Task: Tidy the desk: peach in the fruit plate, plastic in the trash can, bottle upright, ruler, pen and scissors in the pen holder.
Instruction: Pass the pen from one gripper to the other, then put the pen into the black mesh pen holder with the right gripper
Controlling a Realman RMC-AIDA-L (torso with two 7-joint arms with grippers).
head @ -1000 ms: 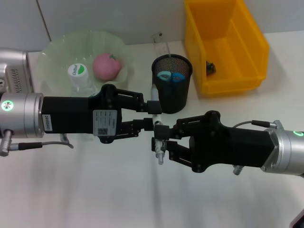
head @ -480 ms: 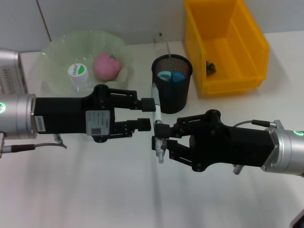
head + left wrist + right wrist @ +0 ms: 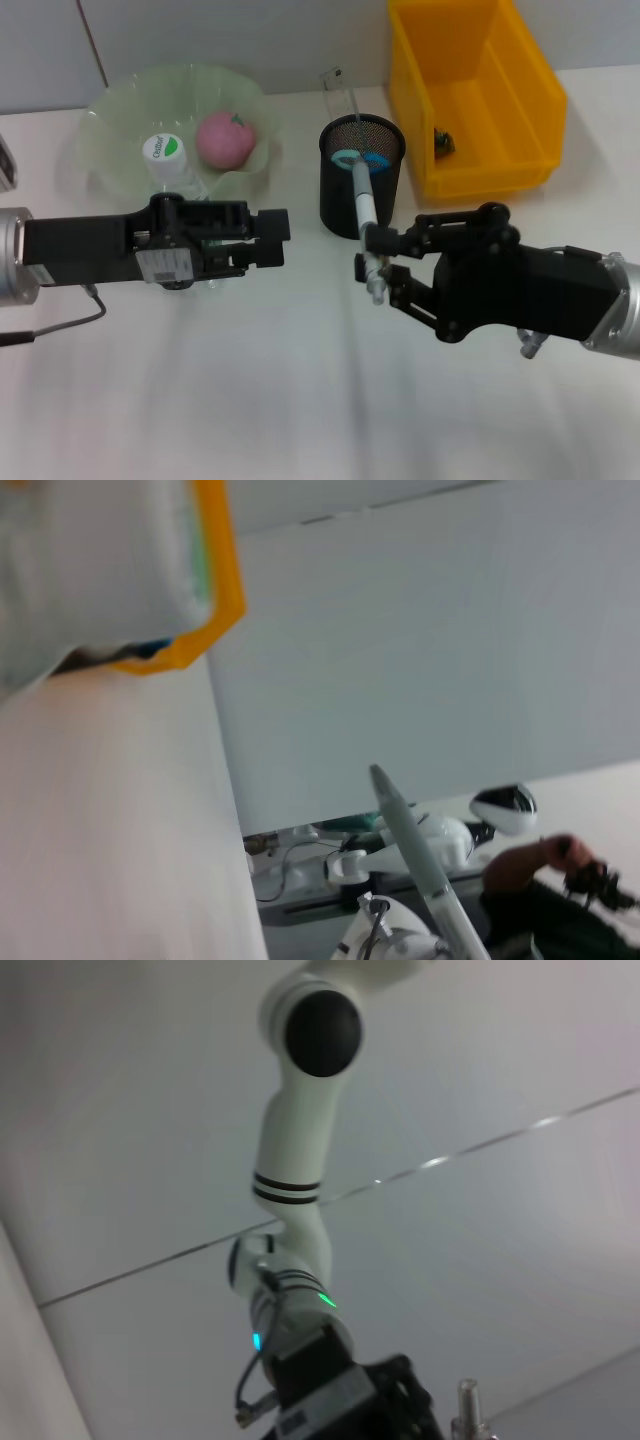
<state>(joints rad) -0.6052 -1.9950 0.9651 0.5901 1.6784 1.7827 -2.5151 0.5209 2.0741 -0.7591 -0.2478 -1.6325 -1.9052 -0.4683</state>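
This looks like a robotics lab. A plain white worktop stands against bare pale wall panels, and the left wrist view shows further white robot hardware with loose cables along the room's far side.

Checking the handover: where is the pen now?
In the head view, the pen is held by the right gripper, right of centre, its upper end near the pen holder.
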